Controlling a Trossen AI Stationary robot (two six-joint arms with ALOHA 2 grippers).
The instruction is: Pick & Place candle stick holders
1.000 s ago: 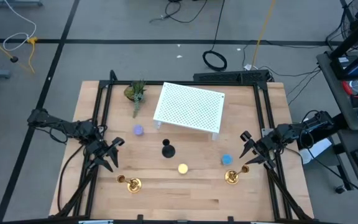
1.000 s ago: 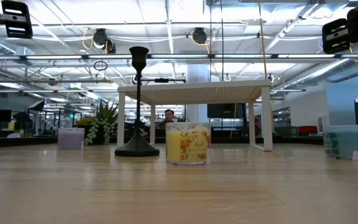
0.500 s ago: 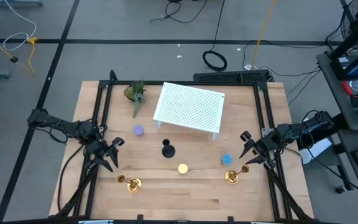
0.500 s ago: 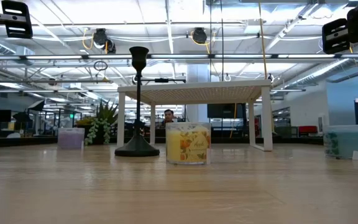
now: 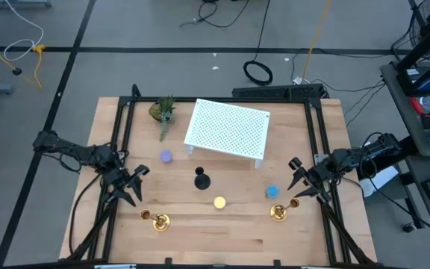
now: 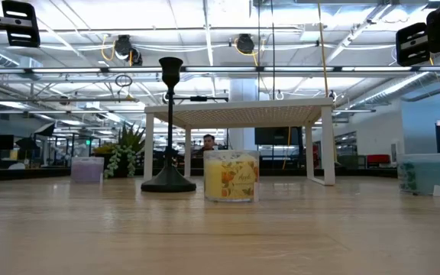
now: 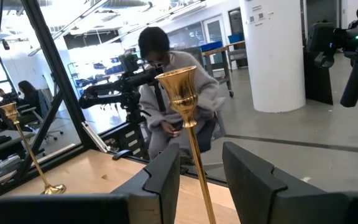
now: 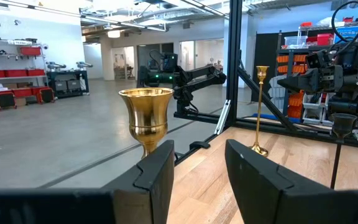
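Observation:
Two brass candle stick holders stand upright on their round bases near the table's near edge, one at the left (image 5: 159, 220) and one at the right (image 5: 278, 212). The shorter black holder (image 5: 201, 179) stands mid-table; it also shows in the low view (image 6: 169, 122). My left gripper (image 5: 134, 186) is open, just left of and beyond the left brass holder, whose cup (image 7: 179, 87) and stem show ahead between its fingers. My right gripper (image 5: 296, 181) is open, just beyond the right brass holder, whose cup (image 8: 145, 115) shows ahead of it.
A white perforated stand (image 5: 228, 128) is at the table's far middle, with a potted plant (image 5: 163, 110) to its left. A purple candle (image 5: 166, 156), a yellow candle (image 5: 219, 202) and a blue candle (image 5: 272, 192) stand around the black holder. A person (image 7: 179, 93) sits beyond the table.

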